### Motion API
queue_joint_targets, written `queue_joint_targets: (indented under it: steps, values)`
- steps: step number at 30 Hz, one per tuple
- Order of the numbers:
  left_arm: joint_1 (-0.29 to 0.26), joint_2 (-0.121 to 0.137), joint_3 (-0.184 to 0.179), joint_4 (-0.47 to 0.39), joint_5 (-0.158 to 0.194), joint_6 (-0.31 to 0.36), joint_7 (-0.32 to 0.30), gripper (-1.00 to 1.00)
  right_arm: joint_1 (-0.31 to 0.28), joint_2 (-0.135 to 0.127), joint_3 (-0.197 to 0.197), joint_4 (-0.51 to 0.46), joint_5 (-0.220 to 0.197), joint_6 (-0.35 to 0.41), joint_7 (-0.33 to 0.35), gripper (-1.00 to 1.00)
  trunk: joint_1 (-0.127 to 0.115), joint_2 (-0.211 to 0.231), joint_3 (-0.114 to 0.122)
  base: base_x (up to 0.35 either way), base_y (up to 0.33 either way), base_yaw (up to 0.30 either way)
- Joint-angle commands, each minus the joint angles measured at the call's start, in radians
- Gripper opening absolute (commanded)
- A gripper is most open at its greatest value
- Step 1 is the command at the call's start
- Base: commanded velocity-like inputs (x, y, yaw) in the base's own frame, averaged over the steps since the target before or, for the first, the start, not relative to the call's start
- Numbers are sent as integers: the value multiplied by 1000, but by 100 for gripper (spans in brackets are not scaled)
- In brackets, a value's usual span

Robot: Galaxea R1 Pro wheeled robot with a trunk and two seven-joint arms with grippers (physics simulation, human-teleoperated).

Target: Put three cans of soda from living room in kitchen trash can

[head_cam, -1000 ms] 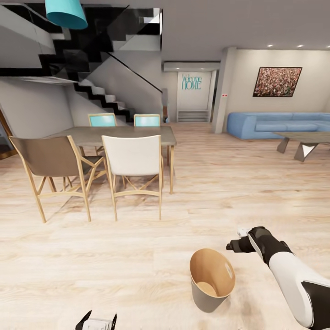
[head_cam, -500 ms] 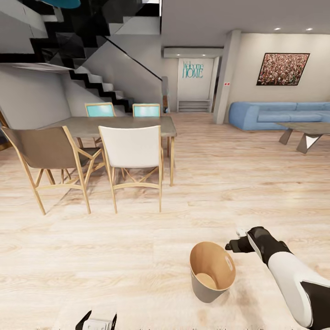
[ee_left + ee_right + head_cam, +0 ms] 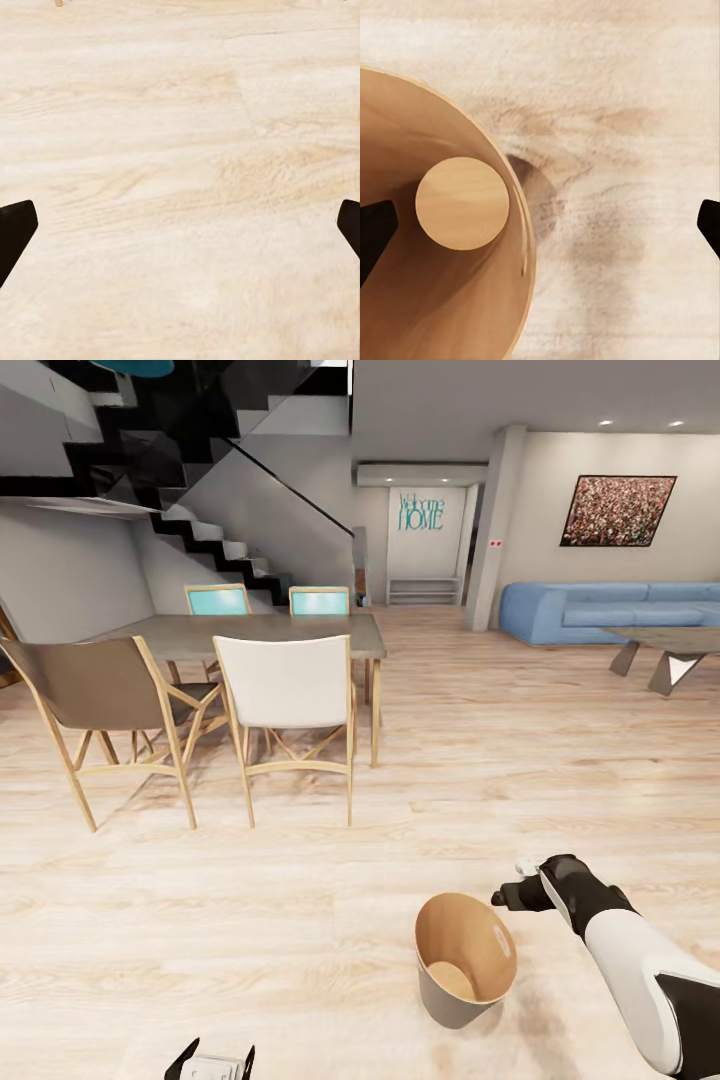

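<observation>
The tash can (image 3: 462, 958), pale grey outside and tan inside, stands upright on the wood floor just left of my right gripper (image 3: 508, 897). In the right wrist view I look down into the tash can (image 3: 442, 300) and see its round bottom. The right gripper (image 3: 540, 225) is open, one fingertip over the inside and the other over bare floor, with the rim between them. My left gripper (image 3: 210, 1062) is at the lower edge of the head view. It is open (image 3: 180, 232) over bare floor. The cans of soda are out of view.
A dining table (image 3: 300, 632) with several chairs (image 3: 288, 685) stands ahead on the left, under a black staircase (image 3: 200, 530). A blue sofa (image 3: 600, 610) and a low coffee table (image 3: 670, 645) are at the far right. Open wood floor (image 3: 480, 760) lies between.
The whole view has shifted as the camera moved. The tash can has shifted in view with the floor and furniture, while my right gripper kept its place.
</observation>
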Motion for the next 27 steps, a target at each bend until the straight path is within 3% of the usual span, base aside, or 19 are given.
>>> queue_joint_targets:
  steps: [1, 15, 27]
  values:
    - [0, 0, 0, 0, 0, 0, 0, 100, 0, 0, 0, 0, 0, 0, 0, 100, 0, 0, 0, 97, 0, 0]
    - [0, 0, 1, 0, 1, -2, 1, 100, 0, 0, 0, 0, 0, 0, 0, 100, 0, 0, 0, 22, 0, 0]
    - [0, 0, 0, 0, 1, -2, 0, 100, 0, 0, 0, 0, 0, 0, 0, 100, 5, -3, -46, 0, 0, 0]
